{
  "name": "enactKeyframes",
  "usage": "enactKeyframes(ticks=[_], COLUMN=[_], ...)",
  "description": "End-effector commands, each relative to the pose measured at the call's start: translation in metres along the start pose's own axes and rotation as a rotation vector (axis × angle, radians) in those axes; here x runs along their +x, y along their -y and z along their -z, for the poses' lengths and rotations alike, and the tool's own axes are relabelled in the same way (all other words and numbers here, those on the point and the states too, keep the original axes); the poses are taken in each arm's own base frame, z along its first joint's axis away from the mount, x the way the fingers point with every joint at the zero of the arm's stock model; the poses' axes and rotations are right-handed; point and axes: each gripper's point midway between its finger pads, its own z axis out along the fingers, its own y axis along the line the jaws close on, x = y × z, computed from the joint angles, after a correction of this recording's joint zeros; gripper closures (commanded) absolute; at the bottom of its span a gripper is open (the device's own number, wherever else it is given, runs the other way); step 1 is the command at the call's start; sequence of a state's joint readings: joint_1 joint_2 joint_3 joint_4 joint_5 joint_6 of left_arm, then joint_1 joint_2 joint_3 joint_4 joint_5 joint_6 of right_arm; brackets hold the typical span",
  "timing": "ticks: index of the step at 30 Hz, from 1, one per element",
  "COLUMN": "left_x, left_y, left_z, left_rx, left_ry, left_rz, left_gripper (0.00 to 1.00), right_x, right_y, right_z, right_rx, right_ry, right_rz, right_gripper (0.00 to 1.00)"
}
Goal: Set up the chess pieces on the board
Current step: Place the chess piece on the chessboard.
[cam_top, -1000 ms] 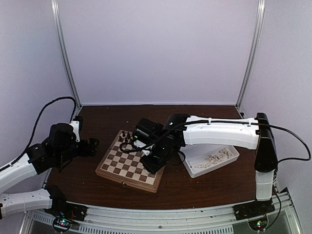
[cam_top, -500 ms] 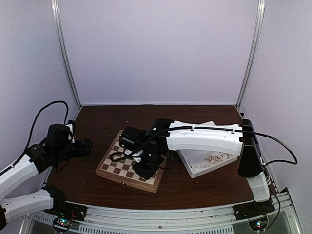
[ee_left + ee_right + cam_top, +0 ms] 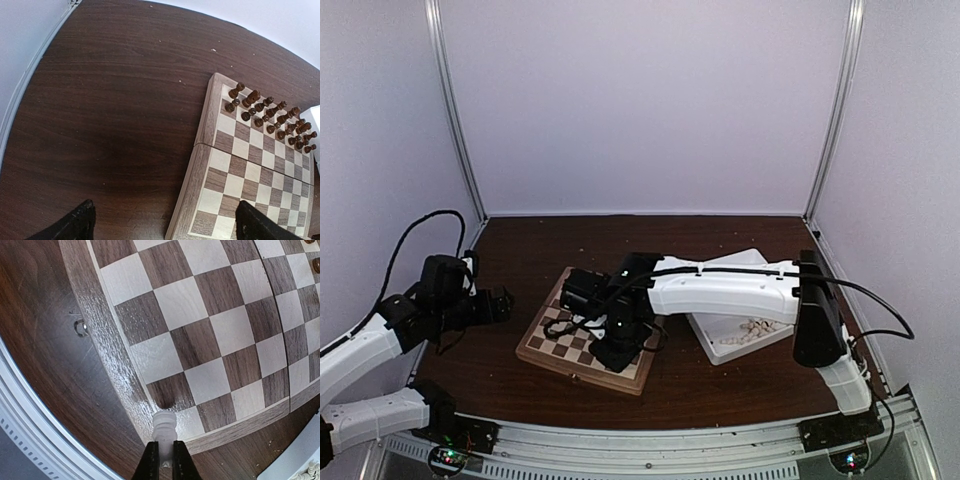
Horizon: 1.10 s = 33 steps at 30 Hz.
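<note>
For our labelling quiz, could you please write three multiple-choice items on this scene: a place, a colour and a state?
1. Where on the board do the dark pieces stand? A. across its middle B. in two rows along one edge C. in one corner
2. What colour is the piece held by the right end effector? A. dark brown B. red C. cream
3. How is the left end effector? A. open B. shut on a piece C. shut, empty
B, both rows show from the left wrist; C, it looks pale at the right wrist; A, its fingers stand wide apart.

The board (image 3: 200, 345) is satin-finished wood; the table (image 3: 110, 100), dark woodgrain.
</note>
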<state>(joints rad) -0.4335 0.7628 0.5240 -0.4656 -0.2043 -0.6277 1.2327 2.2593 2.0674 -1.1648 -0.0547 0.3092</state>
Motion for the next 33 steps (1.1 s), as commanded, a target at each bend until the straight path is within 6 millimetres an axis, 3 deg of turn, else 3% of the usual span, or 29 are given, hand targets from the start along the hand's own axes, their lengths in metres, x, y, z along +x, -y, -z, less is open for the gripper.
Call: enactKeyframes(ticks=[1,22,33], left_x=[-0.003,-0.003,-0.005], left_y=[0.002,0.004,0.005], left_z=[-0.001,-0.001,-0.001], left_rx=[0.017,0.033,0.032], left_ry=[0.023,0.025,0.026], left_rz=[0.014,0.001,-0.004], left_gripper=[0.02,0.02,0.02], right_x=[-0.009,-0.017,-0.021], right_y=[0.003,0.002,0.002], right_z=[-0.001,-0.015,-0.009], right_rx=[0.029,0.043,0.039], right_ry=[0.026,0.028,0.045], right_rz=[0.009,0.009,0.005], right_gripper=[1.0,0.99,0.83])
